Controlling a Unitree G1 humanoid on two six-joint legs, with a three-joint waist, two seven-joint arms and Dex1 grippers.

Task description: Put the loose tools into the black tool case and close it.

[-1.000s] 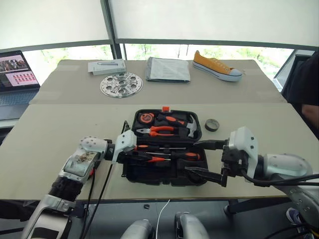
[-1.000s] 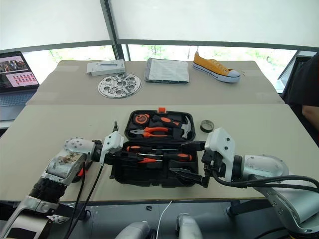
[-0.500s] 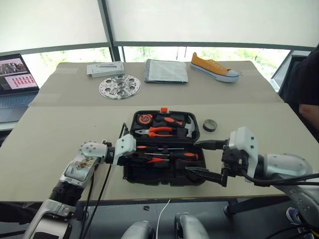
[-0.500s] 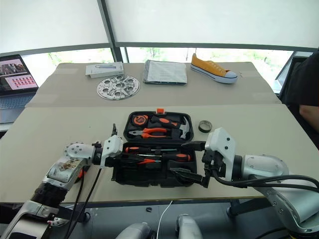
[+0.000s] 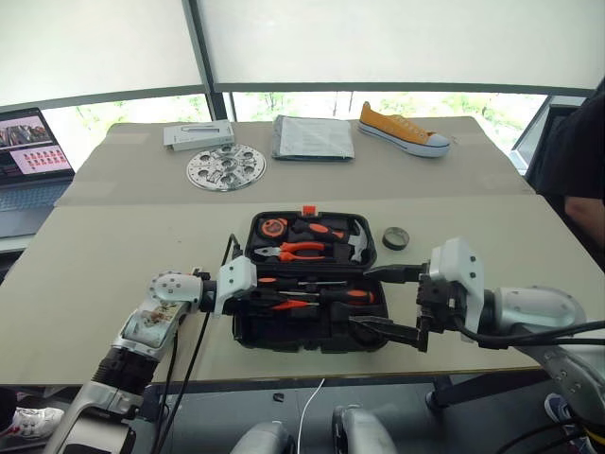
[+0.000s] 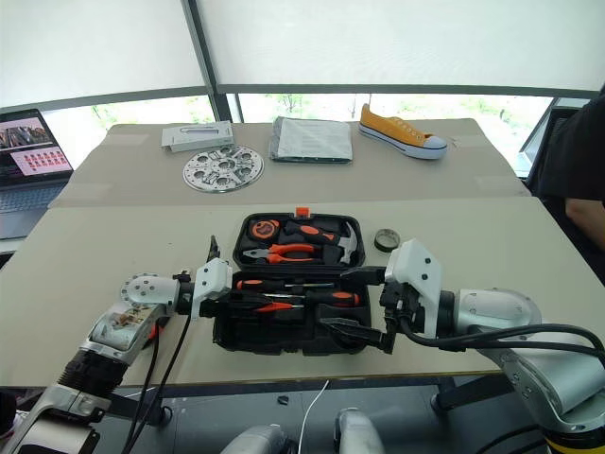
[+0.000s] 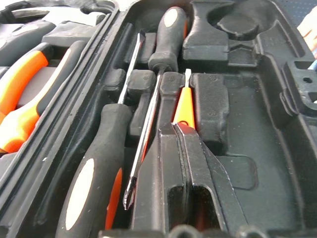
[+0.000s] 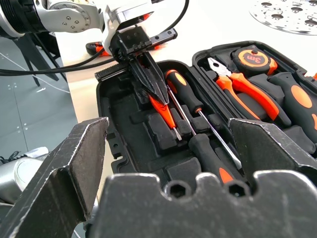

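One slim orange tester screwdriver (image 7: 184, 110) is what the coming move turns on. It lies in the near half of the black tool case (image 5: 307, 326), which sits open on the desk (image 5: 85, 265) in front of the robot. Its long axis runs along the case's length, parallel to the two black-and-orange screwdrivers (image 8: 195, 130) already lying in their recesses just beside it. Its handle end is pinched between the fingers of the left gripper (image 8: 157, 90), which are pressed together on it, while its metal tip points away from them toward the right side of the case. It appears to be over its slot, though whether it is fully seated I cannot tell.

The left arm reaches in from the case's left end, its gripper angled slightly down and pointing to the right along the tool's axis.

The right gripper (image 5: 389, 305) hovers at the case's right end with its fingers spread wide and nothing between them, pointing in toward the case.

Still outside, the small black tape roll (image 5: 397, 238) lies on the desk just beside the case's far right corner, nearer the right arm than the left.
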